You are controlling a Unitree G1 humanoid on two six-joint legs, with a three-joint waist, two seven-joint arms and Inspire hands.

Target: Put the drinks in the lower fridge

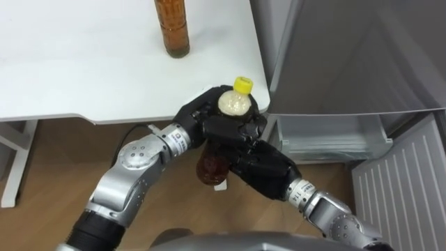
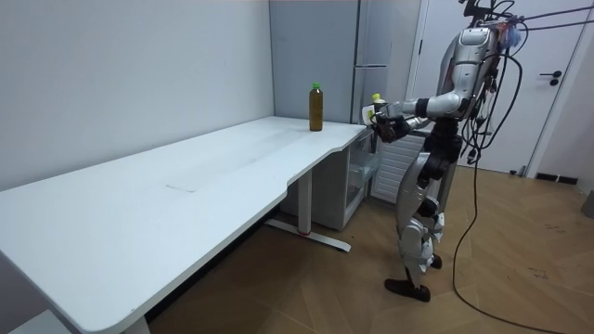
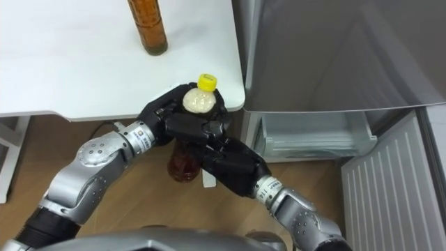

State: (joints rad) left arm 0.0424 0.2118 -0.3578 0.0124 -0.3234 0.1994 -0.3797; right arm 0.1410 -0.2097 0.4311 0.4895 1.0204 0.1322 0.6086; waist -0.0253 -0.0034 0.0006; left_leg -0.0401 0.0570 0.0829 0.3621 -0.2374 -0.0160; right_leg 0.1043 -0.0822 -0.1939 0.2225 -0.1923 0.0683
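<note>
- Left eye view: left hand and right hand are both clamped round a yellow-capped tea bottle, held upright just off the white table corner;
- lower fridge compartment stands open beside them;
- second tea bottle stands on the table, near its edge.

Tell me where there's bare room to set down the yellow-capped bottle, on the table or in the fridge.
The white table is bare all round the brown bottle. The open lower fridge shelf looks bare too. Crowded: the table corner, where the left hand and right hand clasp the yellow-capped bottle.
</note>
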